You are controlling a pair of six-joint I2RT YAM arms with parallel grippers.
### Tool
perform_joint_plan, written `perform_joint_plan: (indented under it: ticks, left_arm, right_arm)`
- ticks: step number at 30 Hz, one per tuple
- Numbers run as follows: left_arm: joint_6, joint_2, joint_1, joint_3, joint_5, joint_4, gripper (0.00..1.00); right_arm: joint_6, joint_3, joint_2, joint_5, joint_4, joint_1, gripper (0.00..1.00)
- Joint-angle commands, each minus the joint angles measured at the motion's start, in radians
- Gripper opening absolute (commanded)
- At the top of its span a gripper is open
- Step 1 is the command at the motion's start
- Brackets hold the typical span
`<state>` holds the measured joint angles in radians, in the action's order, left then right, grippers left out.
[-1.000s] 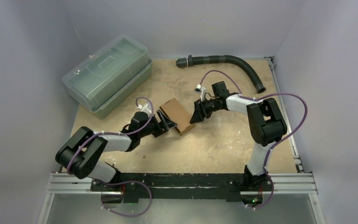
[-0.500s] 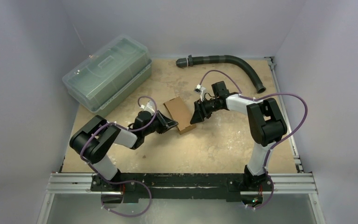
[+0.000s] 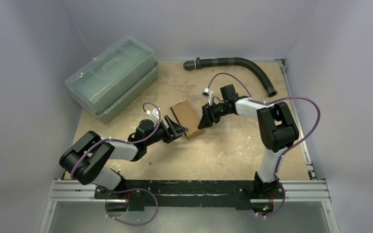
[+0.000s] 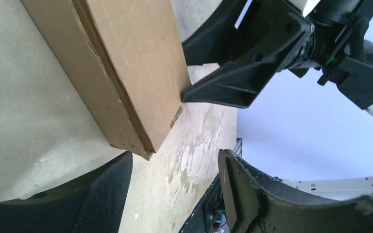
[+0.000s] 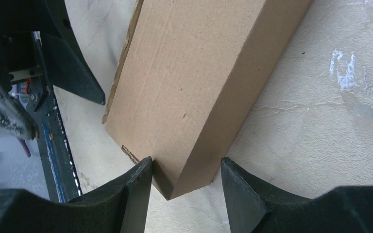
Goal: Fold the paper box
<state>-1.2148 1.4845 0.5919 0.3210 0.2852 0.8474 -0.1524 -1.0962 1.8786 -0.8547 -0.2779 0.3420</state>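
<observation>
The paper box (image 3: 185, 118) is a single flat, oblong carton of plain brown cardboard. It has matte faces, crisp creased edges and a slightly frayed layered seam along one long side (image 4: 126, 73). It lies on the bench (image 3: 233, 145) near the middle, between the two arms, with one short end toward the near edge.

The left jaws stand wide with nothing between them. Their two black, rough-textured fingers (image 4: 104, 194) are raised above the bench, just short of the box's near corner. The right jaws are also spread wide, and their two wedge-shaped fingers (image 5: 138, 191) straddle another corner of the box (image 5: 194, 87). One finger is right against the cardboard and the other is a little clear of it, so the box is not clamped.

One clear greenish plastic bin (image 3: 111, 80) with a lid stands at the far left. One black corrugated hose (image 3: 238, 63) curves along the far edge. The bench top is tan and scuffed, with pale streaks.
</observation>
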Motion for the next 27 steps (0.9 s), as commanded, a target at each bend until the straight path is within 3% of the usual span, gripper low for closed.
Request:
perform_joint_plan:
  ticks: [1, 11, 22, 27]
  left_arm:
    - [0.013, -0.011, 0.045, 0.005, 0.005, 0.006, 0.65]
    - [0.0, 0.085, 0.117, 0.095, -0.059, -0.047, 0.59]
    - [0.031, 0.14, 0.125, 0.174, -0.07, -0.101, 0.26]
    - [0.135, 0.109, 0.123, 0.216, -0.054, -0.174, 0.24]
  right_arm:
    - [-0.059, 0.001, 0.045, 0.112, -0.029, 0.018, 0.56]
    - [-0.059, 0.002, 0.042, 0.114, -0.028, 0.018, 0.56]
    - [-0.061, 0.004, 0.041, 0.118, -0.027, 0.021, 0.56]
    - [-0.064, 0.005, 0.042, 0.119, -0.029, 0.021, 0.56]
